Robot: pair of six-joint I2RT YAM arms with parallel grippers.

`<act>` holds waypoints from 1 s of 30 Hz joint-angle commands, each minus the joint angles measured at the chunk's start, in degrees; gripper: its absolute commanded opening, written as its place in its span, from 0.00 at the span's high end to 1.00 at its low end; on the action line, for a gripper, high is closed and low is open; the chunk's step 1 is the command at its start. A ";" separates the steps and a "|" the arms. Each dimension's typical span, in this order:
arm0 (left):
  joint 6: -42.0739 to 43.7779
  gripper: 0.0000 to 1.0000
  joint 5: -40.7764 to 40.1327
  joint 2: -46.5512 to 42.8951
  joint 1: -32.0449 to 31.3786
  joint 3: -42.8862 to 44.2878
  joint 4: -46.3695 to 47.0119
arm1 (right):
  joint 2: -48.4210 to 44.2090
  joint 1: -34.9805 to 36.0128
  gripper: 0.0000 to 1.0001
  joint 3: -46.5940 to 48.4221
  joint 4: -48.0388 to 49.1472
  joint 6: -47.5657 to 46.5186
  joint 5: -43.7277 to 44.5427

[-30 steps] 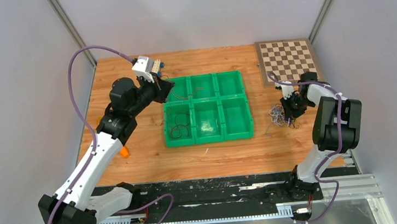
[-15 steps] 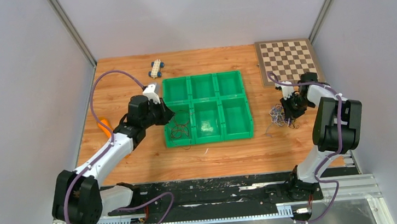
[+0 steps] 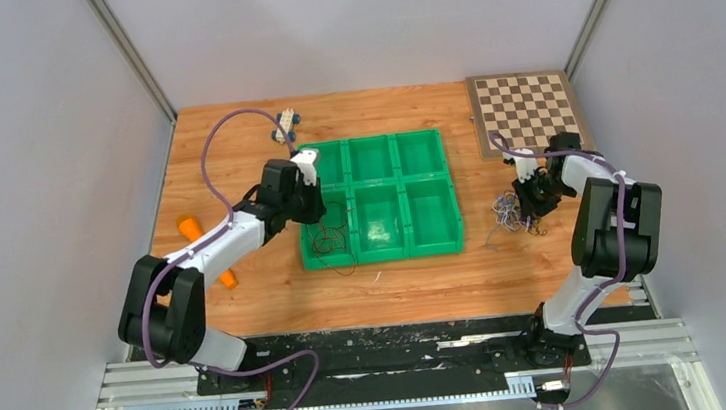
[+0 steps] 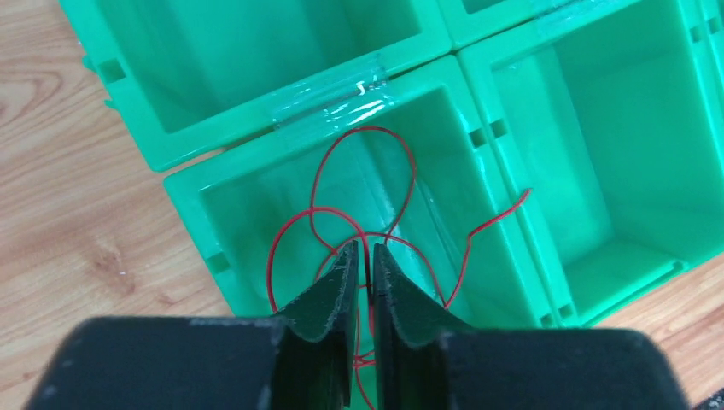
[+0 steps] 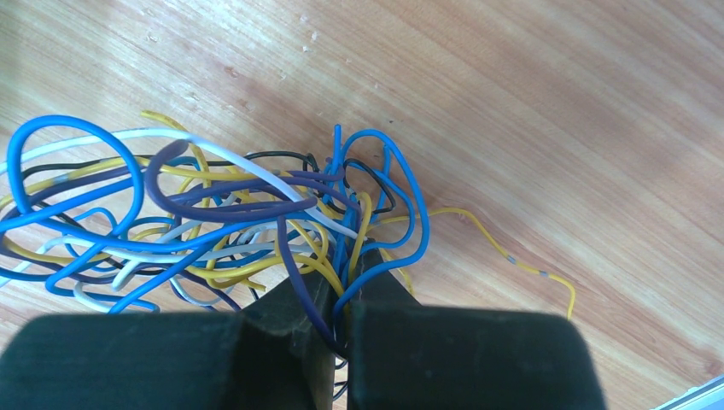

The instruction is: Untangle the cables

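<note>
Currently: left gripper [image 4: 364, 252] jaws are seen a sliver apart over the red wire [image 4: 315, 188], so a pinch cannot be confirmed. That wire is laid in the near-left cell of the green tray [image 3: 456, 211]. Right gripper [image 5: 341, 282] is clamped on strands of the tangle [image 5: 213, 213], which lies on the table [image 5: 555, 102] right of the tray. Early stage is judged: blue, yellow, white, purple and black strands are not yet separated.

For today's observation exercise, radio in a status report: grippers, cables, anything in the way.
Left gripper jaws nearly together over red cable in green bin, grip unclear. Right gripper shut on cable tangle. No obstruction seen.
</note>
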 commanded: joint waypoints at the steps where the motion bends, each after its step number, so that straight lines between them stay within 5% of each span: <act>1: 7.93 0.69 1.53 -0.81 -1.60 5.96 -6.85 | -1.07 0.15 0.99 0.05 -0.88 -0.25 -0.04; 4: 13.41 0.42 4.68 -2.02 -1.69 9.00 -15.25 | -1.50 0.06 0.99 -0.15 -0.90 -0.48 -0.08; 8: 20.68 0.24 10.85 -6.72 -0.94 12.27 -22.54 | -2.11 0.08 0.99 -0.41 -0.87 -0.57 -0.34; 10: 25.95 0.23 18.28 -9.29 0.16 12.81 -25.85 | -2.45 0.01 0.99 -0.73 -0.88 -0.78 -0.47; 14: 53.59 0.22 34.94 -13.91 0.41 11.85 -40.23 | -3.10 0.02 0.99 -1.67 -0.92 -1.22 -0.46; 19: 79.56 0.28 36.63 -18.11 -2.12 1.84 -41.56 | -3.35 0.03 0.99 -2.28 -0.85 -0.78 -0.66; 30: 83.17 0.47 30.79 -12.52 -10.88 -6.52 -25.38 | -5.26 0.05 0.98 -3.74 -1.02 0.26 -0.55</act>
